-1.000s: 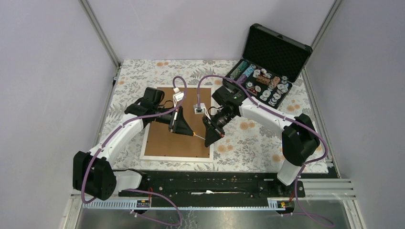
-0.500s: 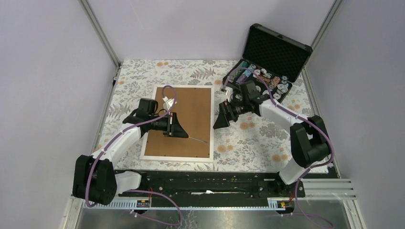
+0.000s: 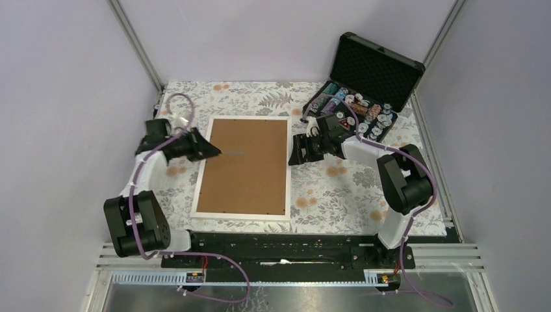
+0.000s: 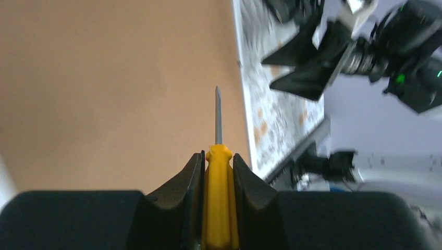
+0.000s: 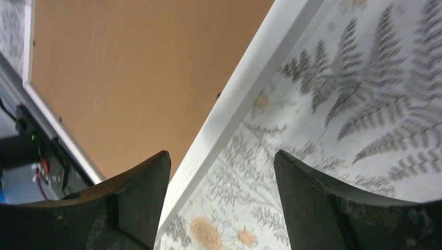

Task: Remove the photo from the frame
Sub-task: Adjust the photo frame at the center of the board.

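From above: the big rectangular frame (image 3: 243, 166) with the narrow white border is lying flat mid-desk (image 3: 338, 188), brown fibreboard back facing up. The left fingers (image 3: 198, 148) sit at its left edge, the thin screwdriver (image 3: 230, 153) poking out over the board. The right fingers (image 3: 299, 155) hang just off the frame's right edge. A black foam-lined case (image 3: 373, 71) of poker chips stands open at the back right.

Left wrist cam: fingers clenched on the yellow-handled screwdriver, metal tip over the brown board.

Right wrist cam: fingers spread wide, nothing between them, over the white border and the fern-print cloth beside it.
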`<state>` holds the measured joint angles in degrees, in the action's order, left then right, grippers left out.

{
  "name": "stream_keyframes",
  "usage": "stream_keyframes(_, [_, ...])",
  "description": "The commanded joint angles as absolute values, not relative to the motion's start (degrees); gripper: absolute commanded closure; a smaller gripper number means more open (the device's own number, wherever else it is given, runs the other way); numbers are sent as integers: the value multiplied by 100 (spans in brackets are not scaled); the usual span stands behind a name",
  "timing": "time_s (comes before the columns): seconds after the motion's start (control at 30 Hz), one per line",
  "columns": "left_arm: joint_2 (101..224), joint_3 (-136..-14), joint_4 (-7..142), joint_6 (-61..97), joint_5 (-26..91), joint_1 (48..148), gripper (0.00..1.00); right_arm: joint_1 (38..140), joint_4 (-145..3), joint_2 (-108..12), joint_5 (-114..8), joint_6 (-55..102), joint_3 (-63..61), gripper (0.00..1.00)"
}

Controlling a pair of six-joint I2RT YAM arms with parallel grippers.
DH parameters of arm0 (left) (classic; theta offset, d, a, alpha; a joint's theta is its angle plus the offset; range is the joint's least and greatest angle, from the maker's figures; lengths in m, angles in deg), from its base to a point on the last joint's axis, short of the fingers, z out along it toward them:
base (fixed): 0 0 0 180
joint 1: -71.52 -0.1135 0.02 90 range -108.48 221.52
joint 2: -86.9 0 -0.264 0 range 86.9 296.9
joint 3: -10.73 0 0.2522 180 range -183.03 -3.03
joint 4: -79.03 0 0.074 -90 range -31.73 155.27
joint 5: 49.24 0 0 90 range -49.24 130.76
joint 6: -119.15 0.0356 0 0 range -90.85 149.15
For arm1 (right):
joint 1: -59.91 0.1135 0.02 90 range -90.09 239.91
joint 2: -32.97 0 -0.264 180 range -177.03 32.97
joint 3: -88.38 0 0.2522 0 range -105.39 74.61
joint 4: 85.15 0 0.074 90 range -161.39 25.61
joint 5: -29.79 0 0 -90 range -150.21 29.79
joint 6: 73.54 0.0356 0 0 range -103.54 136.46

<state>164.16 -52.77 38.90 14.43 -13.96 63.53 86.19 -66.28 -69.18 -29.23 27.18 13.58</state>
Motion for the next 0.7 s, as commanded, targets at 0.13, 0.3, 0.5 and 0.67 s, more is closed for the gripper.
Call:
stream_keyframes(0.13, [16975, -5368, 6452, 568, -2632, 4579, 100, 8869, -7431, -7318, -3552, 3392, 975, 20])
stream_keyframes(0.3, [17136, -3734, 12376, -2740, -2626, 4550, 100, 8923, -7488, -7312, -2743, 2927, 1125, 26])
stream_keyframes(0.5, [18291, -3547, 15700, -5219, -3067, 4321, 100, 9197, -7537, -6884, -2973, 1933, 1249, 26])
stream_keyframes(0.67, [18123, -3787, 15340, -5184, -2838, 4207, 100, 9824, -7559, -7561, -4240, 1100, -21, 23])
